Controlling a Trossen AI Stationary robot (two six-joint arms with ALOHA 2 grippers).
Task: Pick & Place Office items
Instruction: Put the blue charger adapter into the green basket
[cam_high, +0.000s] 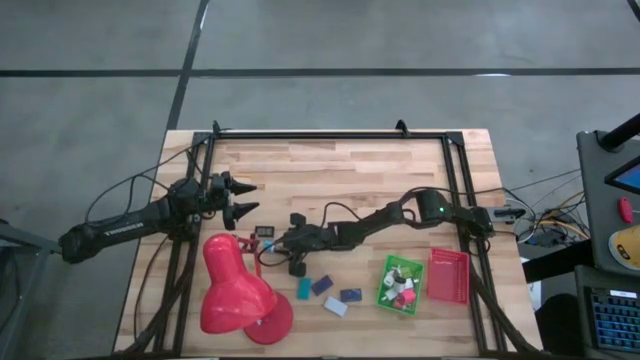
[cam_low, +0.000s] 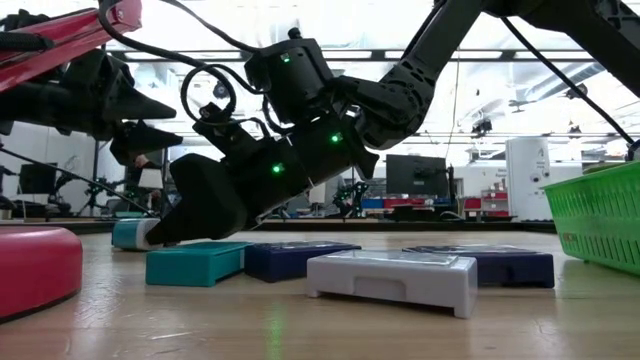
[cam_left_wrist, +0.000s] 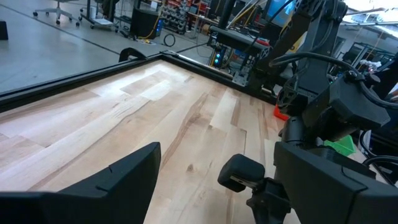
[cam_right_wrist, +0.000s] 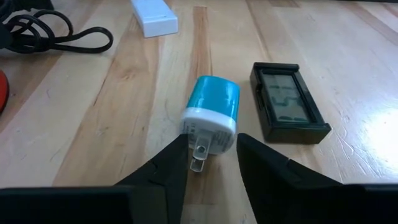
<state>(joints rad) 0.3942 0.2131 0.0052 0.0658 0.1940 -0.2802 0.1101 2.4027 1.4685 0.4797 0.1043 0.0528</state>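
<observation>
The right end effector (cam_right_wrist: 211, 152) is narrowing around the blue plug (cam_right_wrist: 211, 111), not yet clamped; next, squeezing and lifting. The left end effector (cam_high: 243, 197) is waiting, released.

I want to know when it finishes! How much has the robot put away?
A few small pieces already sit in the green tray. Now the right gripper is around the prongs of a blue charger plug. Loose blocks, a small black display and more still wait. The left gripper waits open.
</observation>
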